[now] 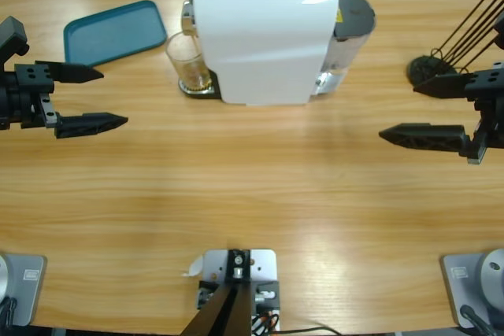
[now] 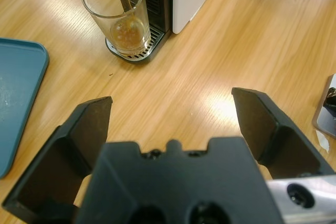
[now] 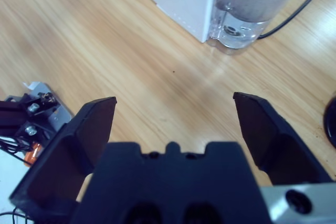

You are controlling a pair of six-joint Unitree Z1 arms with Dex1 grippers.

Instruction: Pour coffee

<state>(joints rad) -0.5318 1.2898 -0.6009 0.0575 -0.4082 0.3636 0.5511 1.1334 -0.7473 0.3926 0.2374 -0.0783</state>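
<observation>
Coffee (image 2: 128,32) sat in the glass (image 2: 118,9) ahead and slightly left of the released left tool (image 2: 173,124), nearer than the equally released right tool (image 3: 173,124).

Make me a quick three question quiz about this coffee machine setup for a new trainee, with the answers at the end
1. True or false: the glass stands on the teal tray.
2. Multiple choice: the left gripper is A) shut on the glass, B) open and apart from the glass, C) shut on the tray.
3. What lies in the bottom of the glass?

Key:
1. False. It stands on the drip grate of the white coffee machine, beside the tray.
2. B. The right gripper is open too, holding nothing.
3. A shallow layer of coffee.
</observation>
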